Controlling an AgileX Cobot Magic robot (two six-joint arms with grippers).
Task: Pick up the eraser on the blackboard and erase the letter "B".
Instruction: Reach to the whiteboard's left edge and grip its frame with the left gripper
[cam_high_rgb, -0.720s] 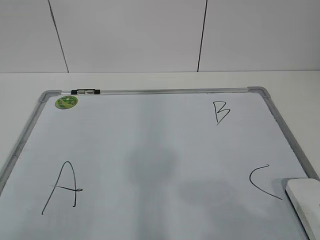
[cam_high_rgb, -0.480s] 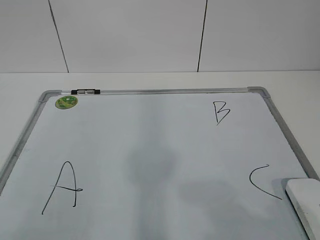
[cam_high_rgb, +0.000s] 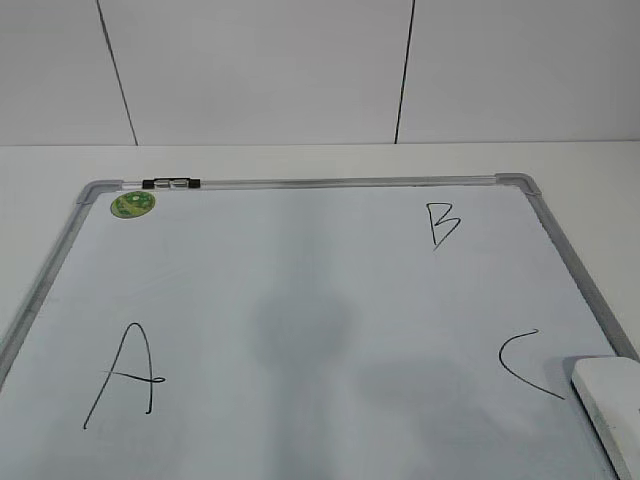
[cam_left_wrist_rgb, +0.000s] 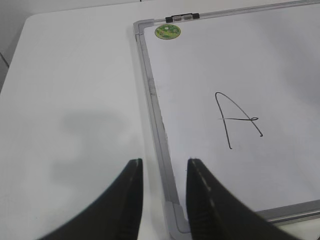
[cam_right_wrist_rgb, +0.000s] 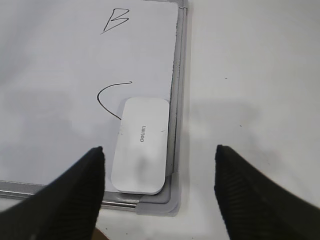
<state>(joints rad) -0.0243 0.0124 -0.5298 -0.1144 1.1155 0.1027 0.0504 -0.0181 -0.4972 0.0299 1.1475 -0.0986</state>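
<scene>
The blackboard is a white board with a grey frame, lying flat on the table. The letter "B" is at its far right; it also shows in the right wrist view. The white eraser lies at the board's near right corner, beside the "C". In the right wrist view the eraser lies ahead of my right gripper, which is wide open and empty above it. My left gripper is open and empty over the board's near left frame. Neither gripper shows in the exterior view.
A large "A" is at the board's near left. A small green round disc and a black clip sit at the far left corner. White table lies left of the board and also right of it.
</scene>
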